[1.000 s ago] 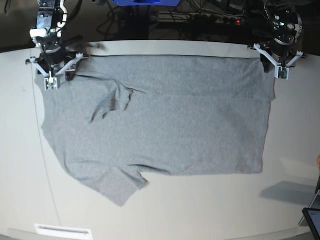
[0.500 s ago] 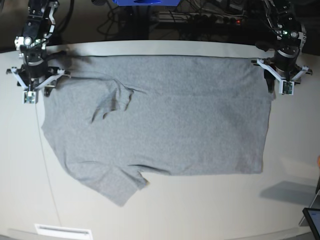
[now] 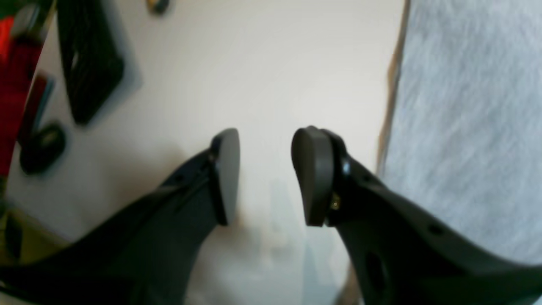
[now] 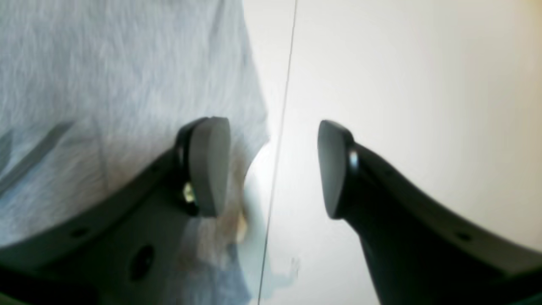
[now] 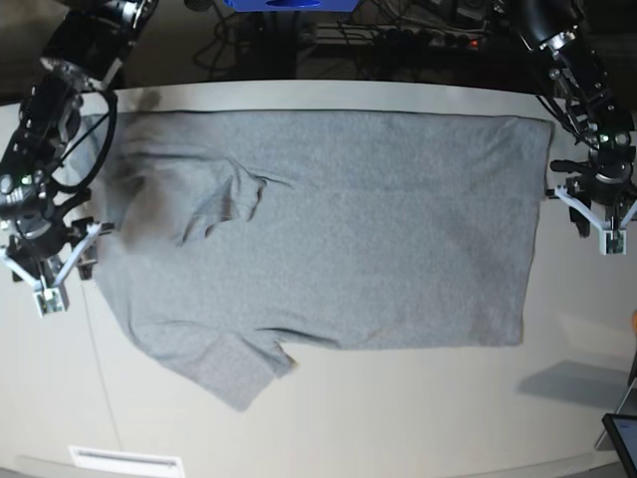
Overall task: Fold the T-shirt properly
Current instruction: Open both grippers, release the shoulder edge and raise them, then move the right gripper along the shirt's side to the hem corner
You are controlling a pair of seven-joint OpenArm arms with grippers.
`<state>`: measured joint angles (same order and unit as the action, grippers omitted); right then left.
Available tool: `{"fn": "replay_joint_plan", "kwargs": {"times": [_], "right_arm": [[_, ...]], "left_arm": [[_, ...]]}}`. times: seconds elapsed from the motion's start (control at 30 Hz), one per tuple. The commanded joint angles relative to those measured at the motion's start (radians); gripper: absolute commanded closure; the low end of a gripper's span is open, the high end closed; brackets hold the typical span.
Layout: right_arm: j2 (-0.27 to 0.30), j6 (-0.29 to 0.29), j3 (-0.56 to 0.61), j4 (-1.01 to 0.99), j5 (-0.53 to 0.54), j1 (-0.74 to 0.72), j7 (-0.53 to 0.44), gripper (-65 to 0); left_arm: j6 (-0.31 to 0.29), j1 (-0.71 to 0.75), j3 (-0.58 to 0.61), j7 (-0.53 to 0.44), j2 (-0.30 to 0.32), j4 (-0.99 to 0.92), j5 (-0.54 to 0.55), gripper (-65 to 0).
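The grey T-shirt (image 5: 348,229) lies spread flat on the pale table (image 5: 398,418), plain side up. One sleeve is folded in on the body (image 5: 224,204), and the other sleeve (image 5: 229,368) sticks out toward the front. My right gripper (image 5: 50,261) hovers at the shirt's left edge. It is open, with one finger (image 4: 209,165) over the shirt's edge (image 4: 106,63) and the other over bare table. My left gripper (image 5: 600,211) hangs just off the shirt's right edge. It is open and empty above the table, with the shirt (image 3: 465,106) beside it.
Cables and dark gear (image 5: 398,40) run behind the table's far edge. A dark tablet-like corner (image 5: 622,438) sits at the front right, and a white label (image 5: 124,461) at the front left. A thin seam line (image 5: 95,349) crosses the table on the left.
Both arms have left the shirt's far corners and moved toward the front along its side edges. The right gripper's jaws have spread wider. The shirt lies as before.
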<state>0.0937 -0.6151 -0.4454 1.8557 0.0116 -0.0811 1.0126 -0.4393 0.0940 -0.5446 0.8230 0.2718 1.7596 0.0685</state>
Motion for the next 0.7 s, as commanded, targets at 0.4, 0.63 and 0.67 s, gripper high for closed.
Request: {"fn": "replay_joint_plan", "kwargs": {"times": [0.4,0.63,0.67], "right_arm": [[0.104,-0.083,-0.117,-0.595,0.008,-0.371,-0.056,-33.1],[0.154,-0.083,-0.123,-0.896,0.008,-0.526,-0.065,-33.2],[0.16,-0.083,-0.123,-0.947,0.015,-0.547,-0.077,-33.2]], "left_arm": [[0.01,-0.07,-0.001,-0.13,0.031,-0.099,-0.011,-24.5],[0.01,-0.073,-0.001,-0.144,0.063,-0.214,-0.002,-24.5],[0.01,-0.073,-0.002,-0.146,0.063,-0.215,-0.002,-24.5]]}}
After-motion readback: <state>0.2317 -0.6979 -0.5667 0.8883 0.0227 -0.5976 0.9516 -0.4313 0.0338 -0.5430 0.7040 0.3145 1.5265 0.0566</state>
